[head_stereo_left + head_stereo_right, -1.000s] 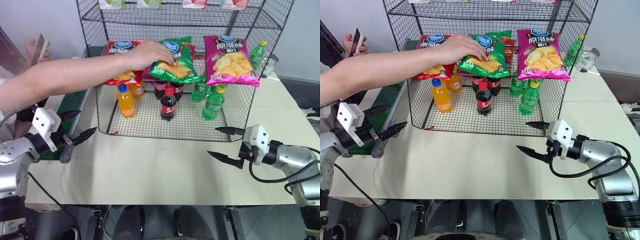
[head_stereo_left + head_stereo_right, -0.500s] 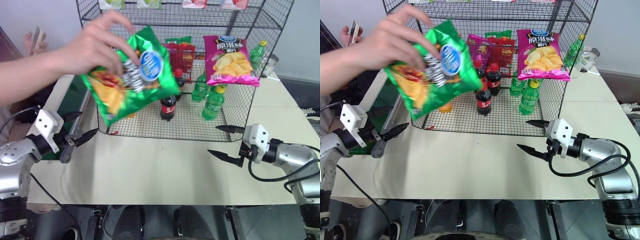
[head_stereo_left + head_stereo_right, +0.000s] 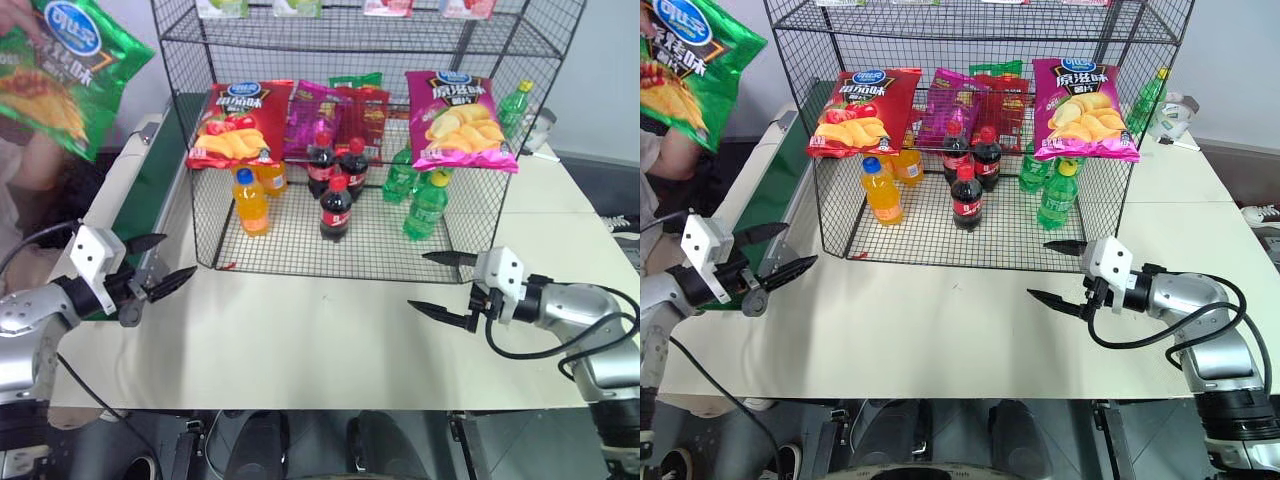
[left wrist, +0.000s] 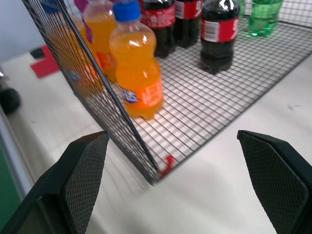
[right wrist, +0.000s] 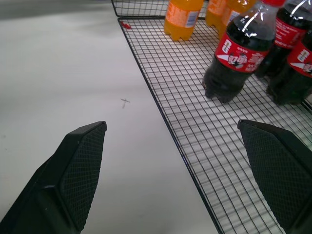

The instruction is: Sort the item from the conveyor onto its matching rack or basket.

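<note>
Crisp bag (image 3: pixel 68 72) hangs tilted, far-left above my spread left tool (image 3: pixel 160 268), nearer than my spread right tool (image 3: pixel 445 285).

You have a pale cream bench (image 3: pixel 330 340) under both claws, evenly lit, with a faint cross mark on its top between them. Beyond the right claw (image 3: pixel 447 285) the bench runs on toward a light grey-blue wall (image 3: pixel 610 80). Beyond the left claw (image 3: pixel 158 264) the same pale wall (image 3: pixel 125 40) continues. Dark floor (image 3: pixel 300 440) shows below the bench's near edge.
</note>
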Motion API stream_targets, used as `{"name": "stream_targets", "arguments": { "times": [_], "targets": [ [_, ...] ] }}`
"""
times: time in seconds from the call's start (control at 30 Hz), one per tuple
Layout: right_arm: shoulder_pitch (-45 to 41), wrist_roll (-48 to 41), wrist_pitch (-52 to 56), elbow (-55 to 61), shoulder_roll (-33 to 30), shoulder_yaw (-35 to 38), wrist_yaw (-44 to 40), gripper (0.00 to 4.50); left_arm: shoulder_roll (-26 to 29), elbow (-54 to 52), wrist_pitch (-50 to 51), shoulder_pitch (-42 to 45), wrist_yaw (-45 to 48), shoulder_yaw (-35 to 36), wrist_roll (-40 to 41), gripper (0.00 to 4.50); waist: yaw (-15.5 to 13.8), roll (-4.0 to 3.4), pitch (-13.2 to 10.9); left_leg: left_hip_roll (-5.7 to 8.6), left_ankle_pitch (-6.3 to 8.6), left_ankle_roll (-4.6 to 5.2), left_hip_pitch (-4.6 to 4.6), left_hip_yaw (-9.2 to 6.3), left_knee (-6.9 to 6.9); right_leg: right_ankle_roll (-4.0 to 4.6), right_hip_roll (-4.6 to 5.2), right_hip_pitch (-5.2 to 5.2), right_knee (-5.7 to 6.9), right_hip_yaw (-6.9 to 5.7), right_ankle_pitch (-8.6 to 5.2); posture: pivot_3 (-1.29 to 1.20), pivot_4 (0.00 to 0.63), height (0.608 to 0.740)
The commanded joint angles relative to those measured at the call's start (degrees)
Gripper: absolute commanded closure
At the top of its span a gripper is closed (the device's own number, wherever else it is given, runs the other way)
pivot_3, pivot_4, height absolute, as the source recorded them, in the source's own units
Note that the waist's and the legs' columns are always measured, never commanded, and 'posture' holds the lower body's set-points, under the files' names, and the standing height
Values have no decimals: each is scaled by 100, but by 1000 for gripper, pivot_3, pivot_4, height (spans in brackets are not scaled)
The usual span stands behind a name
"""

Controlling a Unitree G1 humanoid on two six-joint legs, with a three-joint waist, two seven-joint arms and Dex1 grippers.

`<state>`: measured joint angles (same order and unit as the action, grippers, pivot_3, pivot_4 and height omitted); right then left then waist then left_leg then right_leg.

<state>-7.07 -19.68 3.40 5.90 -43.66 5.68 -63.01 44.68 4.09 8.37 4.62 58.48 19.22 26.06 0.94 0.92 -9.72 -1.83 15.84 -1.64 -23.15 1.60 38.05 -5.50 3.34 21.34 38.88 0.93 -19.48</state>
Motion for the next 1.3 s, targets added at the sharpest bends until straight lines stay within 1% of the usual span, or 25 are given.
{"name": "stream_targets", "arguments": {
  "times": [0.03,0.23,0.33,0.87,1.3],
  "targets": [
    [-58,-64,-87,56,7,45,-20,10,102,-230,21,-65,92,226,181,0,-4,0,0,0,0,0,0,0,0,0,0,0,0,0,0,0,150,739],
    [-76,-45,-94,66,50,-7,8,10,134,-162,-178,-79,81,223,32,0,-10,0,0,1,0,0,0,0,0,0,2,-1,0,0,0,0,150,739],
    [-77,-32,-109,68,60,-23,10,10,84,-75,-408,-32,-109,157,-204,0,-5,0,0,1,0,0,0,0,0,0,2,0,0,0,0,0,150,739],
    [-107,-3,-143,35,60,-79,-16,10,65,-97,-534,-89,-218,178,-201,0,-7,0,0,0,0,0,0,0,1,0,1,0,0,0,0,0,150,739],
    [-207,34,-234,-77,55,-192,-50,10,116,-186,-430,-216,-142,242,-74,0,-6,0,0,0,0,0,0,0,0,0,1,0,0,0,0,0,150,739]
  ]
}}
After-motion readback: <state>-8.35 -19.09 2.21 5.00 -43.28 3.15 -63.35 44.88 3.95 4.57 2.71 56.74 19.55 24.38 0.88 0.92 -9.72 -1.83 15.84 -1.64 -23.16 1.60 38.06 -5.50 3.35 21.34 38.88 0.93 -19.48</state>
